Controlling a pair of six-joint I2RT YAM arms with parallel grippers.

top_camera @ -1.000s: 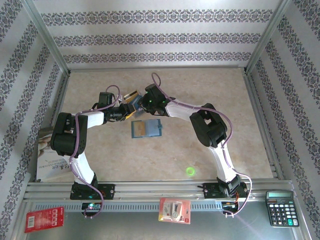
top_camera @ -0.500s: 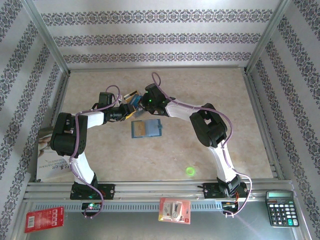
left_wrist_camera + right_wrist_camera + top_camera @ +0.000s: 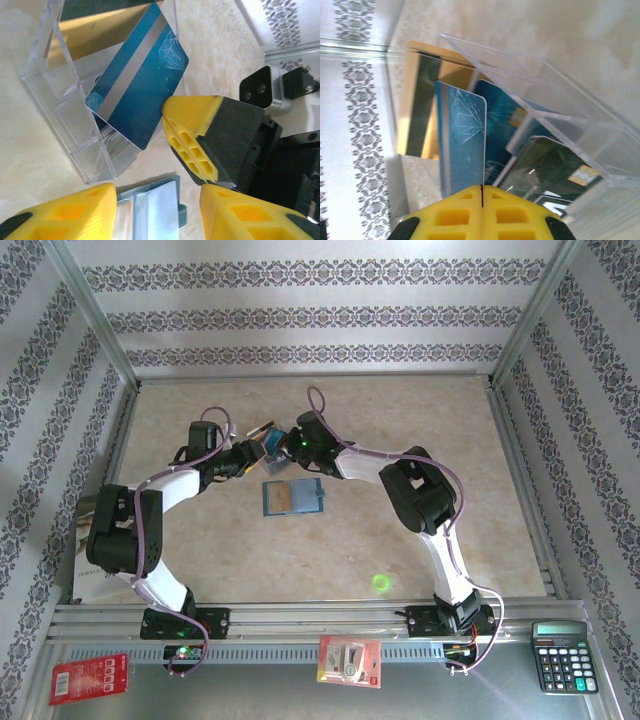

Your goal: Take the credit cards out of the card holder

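Observation:
The slate-blue card holder (image 3: 293, 497) lies open and flat on the table, and its edge and side tab (image 3: 155, 210) show below my left gripper. A clear acrylic stand (image 3: 65, 125) holds a gold card (image 3: 95, 25) and a dark card (image 3: 550, 165). My right gripper (image 3: 481, 192) is shut on the edge of a blue credit card (image 3: 462, 145) with a silver stripe (image 3: 137, 95), at the stand's open side. My left gripper (image 3: 160, 215) hovers open just beside it, with nothing between its fingers. In the top view both grippers (image 3: 252, 452) (image 3: 278, 443) meet behind the holder.
A black calculator (image 3: 565, 655) sits on the near ledge at the right, with red-and-white packets (image 3: 88, 678) (image 3: 349, 661) along the same ledge. A printed sheet (image 3: 95, 570) lies at the table's left edge. Metal rails and patterned walls enclose the table.
My right gripper has closed on the blue card. My left gripper's jaws have widened, and the left arm's elbow has swung left and toward the near edge.

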